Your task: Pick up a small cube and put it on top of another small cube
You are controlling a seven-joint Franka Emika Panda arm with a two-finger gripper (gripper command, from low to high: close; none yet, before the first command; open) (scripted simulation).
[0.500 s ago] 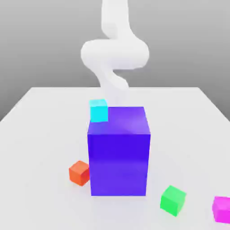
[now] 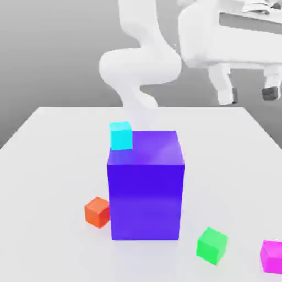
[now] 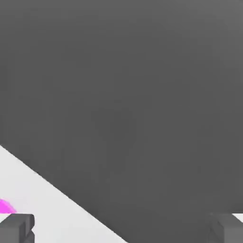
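The bench [image 2: 49, 148] reads as smooth, matt white, and beside the big blue-violet block [image 2: 146, 193] it carries faint soft reflections. That block looks like smooth, slightly glossy plastic, its top catching a pale sheen. The small magenta cube [image 2: 272, 256], the green cube [image 2: 212, 245] and the orange-red cube [image 2: 97, 212] near it show flat, even colour. The arm's shell [image 2: 140, 66] is smooth white with a soft gloss.
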